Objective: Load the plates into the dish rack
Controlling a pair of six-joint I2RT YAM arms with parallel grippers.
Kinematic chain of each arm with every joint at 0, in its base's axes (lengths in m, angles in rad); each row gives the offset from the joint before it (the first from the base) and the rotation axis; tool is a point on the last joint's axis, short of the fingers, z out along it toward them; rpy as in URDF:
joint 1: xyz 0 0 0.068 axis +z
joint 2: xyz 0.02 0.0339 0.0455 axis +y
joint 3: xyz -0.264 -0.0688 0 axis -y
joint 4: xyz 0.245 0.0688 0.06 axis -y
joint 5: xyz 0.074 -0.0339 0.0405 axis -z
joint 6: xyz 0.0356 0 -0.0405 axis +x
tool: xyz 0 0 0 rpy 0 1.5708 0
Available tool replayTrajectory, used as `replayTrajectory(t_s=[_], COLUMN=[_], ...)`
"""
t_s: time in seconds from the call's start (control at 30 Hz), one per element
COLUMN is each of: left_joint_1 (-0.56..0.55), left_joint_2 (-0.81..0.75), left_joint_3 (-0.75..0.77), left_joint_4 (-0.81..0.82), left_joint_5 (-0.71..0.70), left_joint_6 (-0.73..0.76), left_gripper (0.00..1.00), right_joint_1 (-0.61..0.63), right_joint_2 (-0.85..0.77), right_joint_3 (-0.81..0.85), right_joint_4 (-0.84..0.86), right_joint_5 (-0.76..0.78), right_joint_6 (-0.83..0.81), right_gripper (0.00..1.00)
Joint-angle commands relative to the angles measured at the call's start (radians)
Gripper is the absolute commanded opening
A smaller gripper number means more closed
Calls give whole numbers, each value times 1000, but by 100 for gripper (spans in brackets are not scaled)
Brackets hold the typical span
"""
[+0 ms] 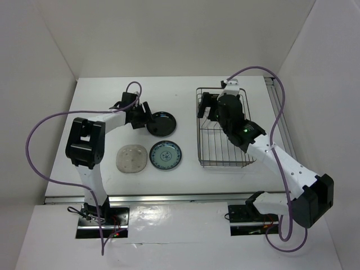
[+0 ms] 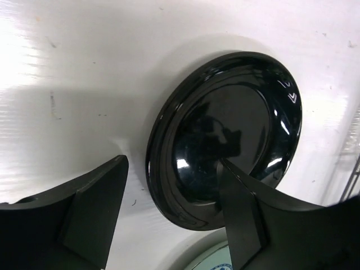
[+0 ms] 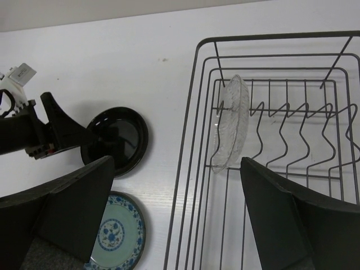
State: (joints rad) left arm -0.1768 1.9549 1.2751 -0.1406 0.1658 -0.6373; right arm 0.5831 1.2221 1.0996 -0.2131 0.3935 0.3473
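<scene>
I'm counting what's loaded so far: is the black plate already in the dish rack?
No, the black plate lies flat on the table, left of the dish rack.

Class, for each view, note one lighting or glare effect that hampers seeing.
Top view: the front ledge glares white. Left wrist view: the table washes out upper left; the black plate mirrors bright streaks. Right wrist view: the clear plate looks faint against the dish rack.
</scene>
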Motion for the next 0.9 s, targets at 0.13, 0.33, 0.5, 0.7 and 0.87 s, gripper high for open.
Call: replayTrajectory(t_s=[0.13,0.33,0.5,0.7,0.87], left_joint_1=[14,23,42,74,112], left_joint_2=[36,67,110,130,61], left_joint_3=[-31,-40,-17,-51,-135], left_joint_4=[93,105,96,169,288], left_joint_5=[86,107,140,190,267], left_joint_6=[-38,-58,-67,-102,-151], left_gripper=[68,56,6,0,0], right_joint_1=[9,9,9,9,9], right_joint_2=[-27,-47,-56,-65,-65], right_joint_3=[-20,-29,-29,-38,-56], right_joint_4=[60,69,69,78,87], right_joint_5=[-51,-51,-51,-61,-70], right_joint_6=[-24,-24,-24,-33,-57], right_gripper=[99,99,99,99,99])
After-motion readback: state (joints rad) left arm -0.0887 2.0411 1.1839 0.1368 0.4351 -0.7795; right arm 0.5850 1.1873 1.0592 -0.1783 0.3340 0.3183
